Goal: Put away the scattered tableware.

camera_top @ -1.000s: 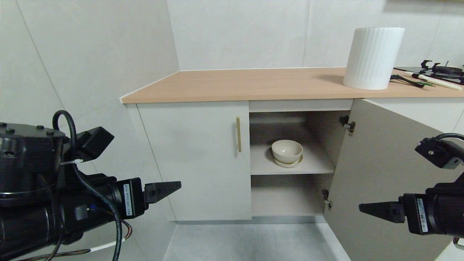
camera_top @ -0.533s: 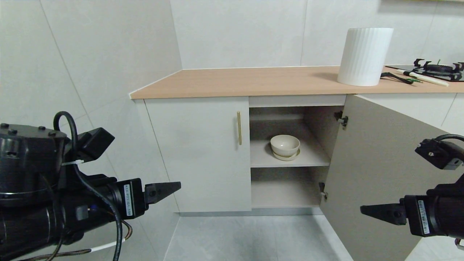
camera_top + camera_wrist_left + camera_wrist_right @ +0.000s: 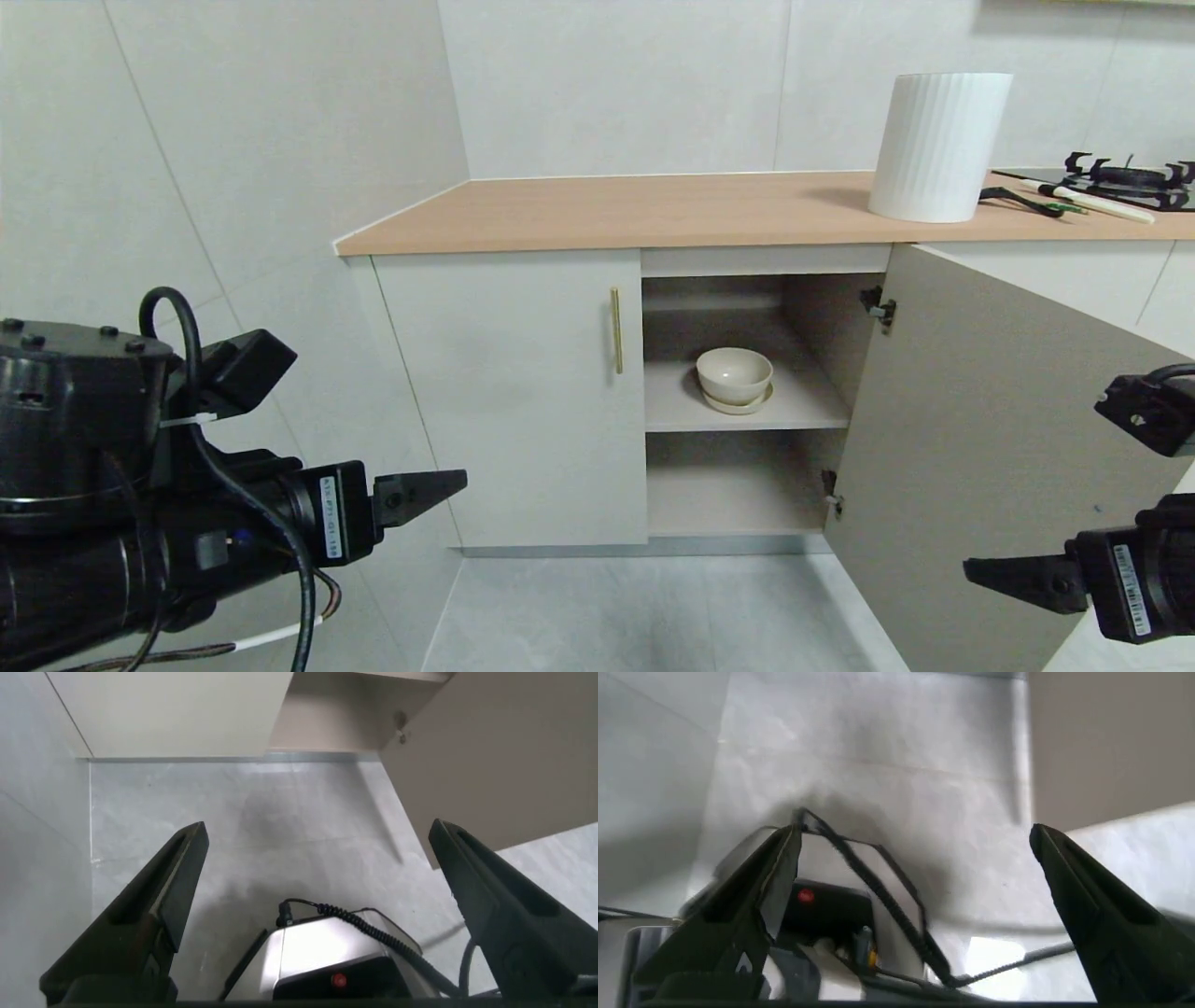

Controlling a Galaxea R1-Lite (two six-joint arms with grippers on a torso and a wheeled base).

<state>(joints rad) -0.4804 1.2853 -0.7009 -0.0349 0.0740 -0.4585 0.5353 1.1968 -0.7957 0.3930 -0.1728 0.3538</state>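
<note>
At the far left, the left gripper point(image 3: 318, 833) is hovering low above the grey floor point(image 3: 653, 611), its two black fingers spread wide apart and holding nothing. Right of it, the cabinet's closed left door point(image 3: 509, 392) is showing a slim gold handle point(image 3: 615, 329). Next, in the open compartment, a cream bowl point(image 3: 735, 374) is sitting on a small plate point(image 3: 739, 405) on the upper shelf point(image 3: 808, 411). The right door point(image 3: 980, 439) is standing swung open. Above, on the wooden countertop point(image 3: 616, 210), a white ribbed cylinder point(image 3: 939, 147) is standing near some utensils point(image 3: 1092, 200). At the far right, the right gripper point(image 3: 915, 835) is hanging low, its fingers likewise spread apart and empty.
</note>
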